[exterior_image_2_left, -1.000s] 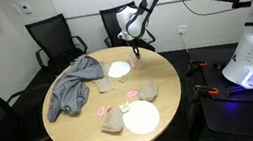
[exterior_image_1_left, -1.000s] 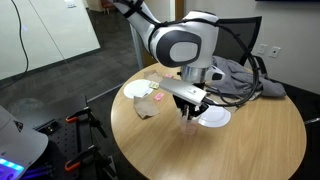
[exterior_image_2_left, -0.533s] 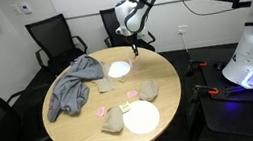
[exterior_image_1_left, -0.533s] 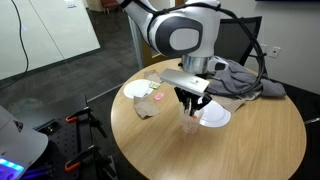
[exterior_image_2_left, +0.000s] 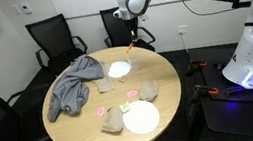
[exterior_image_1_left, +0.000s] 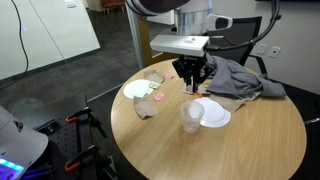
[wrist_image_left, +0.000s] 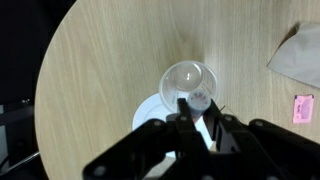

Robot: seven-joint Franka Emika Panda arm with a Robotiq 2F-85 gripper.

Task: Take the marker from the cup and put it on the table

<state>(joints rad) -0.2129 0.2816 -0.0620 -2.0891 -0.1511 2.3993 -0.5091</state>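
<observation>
My gripper point(exterior_image_1_left: 193, 78) hangs well above the translucent cup point(exterior_image_1_left: 190, 117), shut on the short orange marker point(exterior_image_1_left: 192, 88), which points down from the fingers. In an exterior view the gripper point(exterior_image_2_left: 128, 44) holds the marker point(exterior_image_2_left: 127, 51) above the cup point(exterior_image_2_left: 138, 66) near the far edge of the round wood table point(exterior_image_2_left: 84, 122). In the wrist view the cup point(wrist_image_left: 188, 82) looks empty, straight below. The marker's whitish end point(wrist_image_left: 200, 99) shows between my fingers, at the gripper point(wrist_image_left: 198, 112). The table point(wrist_image_left: 100, 60) fills most of that view.
A white paper plate point(exterior_image_1_left: 213, 115) lies beside the cup, another point(exterior_image_1_left: 138, 89) further off. A grey cloth point(exterior_image_1_left: 235, 80) is heaped at the table's back. Crumpled brown papers point(exterior_image_2_left: 150, 89) lie mid-table. Office chairs point(exterior_image_2_left: 51, 36) stand around.
My gripper has risen straight up from the cup, and the marker has come out of the cup with it. The cup stays in place.
</observation>
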